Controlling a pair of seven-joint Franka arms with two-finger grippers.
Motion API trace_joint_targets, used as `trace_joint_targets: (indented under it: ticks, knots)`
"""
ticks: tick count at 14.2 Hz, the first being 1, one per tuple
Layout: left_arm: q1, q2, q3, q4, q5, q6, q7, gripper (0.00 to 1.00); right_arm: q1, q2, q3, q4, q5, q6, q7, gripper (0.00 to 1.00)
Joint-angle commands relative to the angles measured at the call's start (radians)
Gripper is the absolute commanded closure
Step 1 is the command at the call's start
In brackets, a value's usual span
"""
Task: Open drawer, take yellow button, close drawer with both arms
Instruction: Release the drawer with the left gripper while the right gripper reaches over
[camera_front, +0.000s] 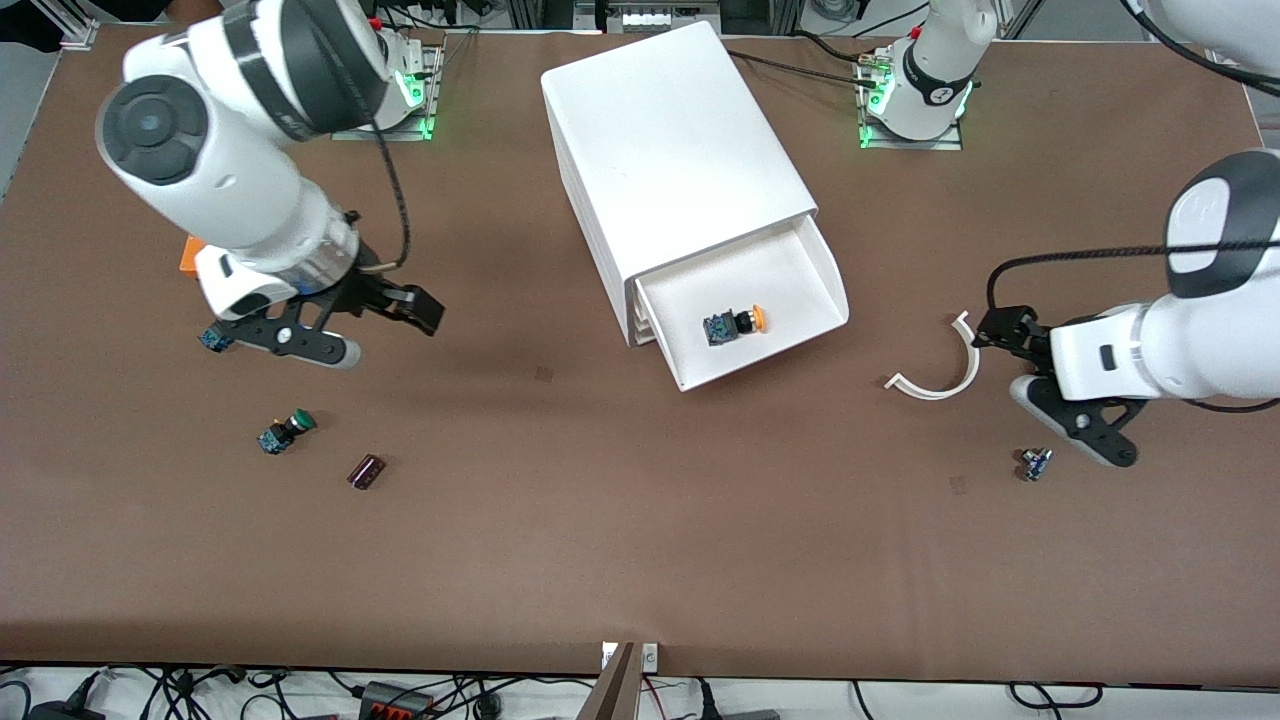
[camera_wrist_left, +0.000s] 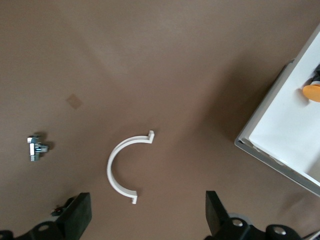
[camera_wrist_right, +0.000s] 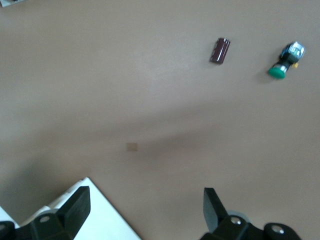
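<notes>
While both tools (camera_front: 385, 325) (camera_front: 1065, 415) gape empty, the orange-capped button (camera_front: 735, 324) lies in the open drawer (camera_front: 790, 300)

A brown mat covers the table (camera_front: 640, 560) edge to edge; cables (camera_front: 420, 695) tangle along the edge nearest the front camera, over what may be pale floor
</notes>
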Motion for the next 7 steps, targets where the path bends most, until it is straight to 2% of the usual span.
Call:
trace_joint_targets:
  ticks: [1,4,7]
  knots:
    - [0.002,0.02,0.01,0.092,0.066,0.034,-0.044,0.0,0.074,0.087,-0.008,0.111,0.003,0.006,0.244,0.0]
    - [0.022,0.012,0.012,0.1,0.071,0.065,-0.24,0.0,0.143,0.158,-0.008,0.174,0.004,0.067,0.546,0.0]
    - [0.035,-0.011,0.01,0.1,0.075,0.057,-0.328,0.0,0.193,0.224,-0.008,0.252,0.004,0.077,0.709,0.0]
